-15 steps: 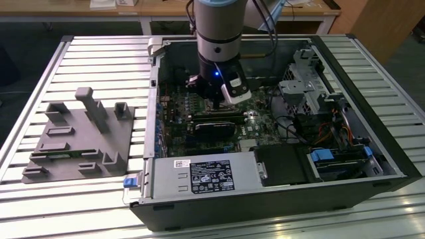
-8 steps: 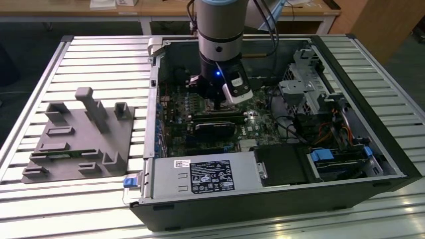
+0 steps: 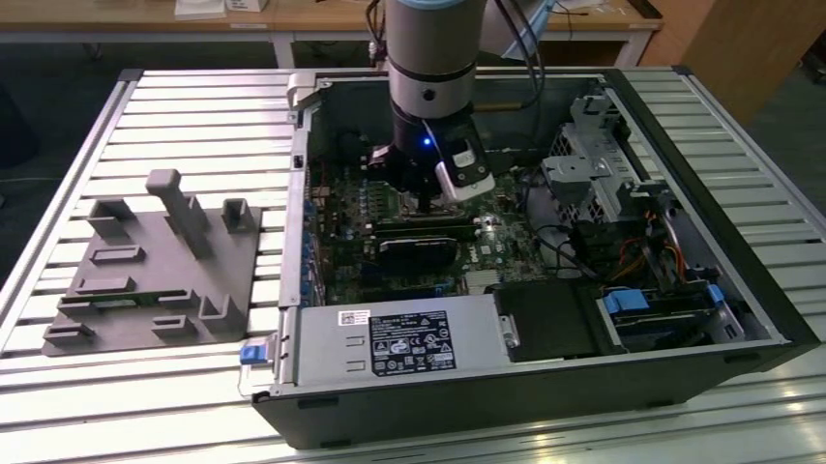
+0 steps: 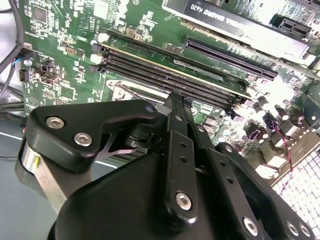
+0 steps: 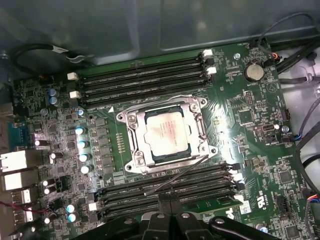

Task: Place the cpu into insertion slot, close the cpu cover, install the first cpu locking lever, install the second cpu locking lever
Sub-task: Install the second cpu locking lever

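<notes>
Cpu (image 5: 166, 136) seated under cpu cover (image 5: 131, 120), near claw (image 5: 171, 210).

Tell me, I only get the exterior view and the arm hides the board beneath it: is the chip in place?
Observer: Yes. In the first wrist view the cpu sits flat inside the window of the cpu cover.
Operator: So is it all locked down?
Observer: Seemingly not. The cover lies down around the chip, but one thin wire lever slants loose across the memory slots.
</notes>
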Robot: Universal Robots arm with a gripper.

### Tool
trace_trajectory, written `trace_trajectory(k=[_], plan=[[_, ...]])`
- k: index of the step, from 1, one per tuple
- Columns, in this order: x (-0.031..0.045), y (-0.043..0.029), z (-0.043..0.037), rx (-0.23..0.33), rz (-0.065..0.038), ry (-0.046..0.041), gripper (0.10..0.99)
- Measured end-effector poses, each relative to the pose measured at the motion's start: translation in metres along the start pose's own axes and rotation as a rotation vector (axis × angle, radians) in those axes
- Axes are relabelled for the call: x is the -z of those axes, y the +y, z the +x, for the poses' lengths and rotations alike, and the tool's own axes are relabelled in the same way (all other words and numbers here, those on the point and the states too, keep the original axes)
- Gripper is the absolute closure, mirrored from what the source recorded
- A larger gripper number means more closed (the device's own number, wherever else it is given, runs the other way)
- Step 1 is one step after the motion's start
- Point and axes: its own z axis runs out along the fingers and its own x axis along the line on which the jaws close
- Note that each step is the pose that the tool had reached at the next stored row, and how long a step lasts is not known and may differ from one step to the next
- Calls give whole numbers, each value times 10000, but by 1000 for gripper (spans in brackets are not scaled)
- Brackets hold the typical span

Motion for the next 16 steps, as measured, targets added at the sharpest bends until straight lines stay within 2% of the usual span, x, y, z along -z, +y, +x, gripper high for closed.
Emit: trace_trajectory(k=[10,13,16], plan=[[2,16,-27,-1,-10,4,980],[0,24,-25,-1,-70,17,980],[-7,24,-22,-5,-200,44,980]])
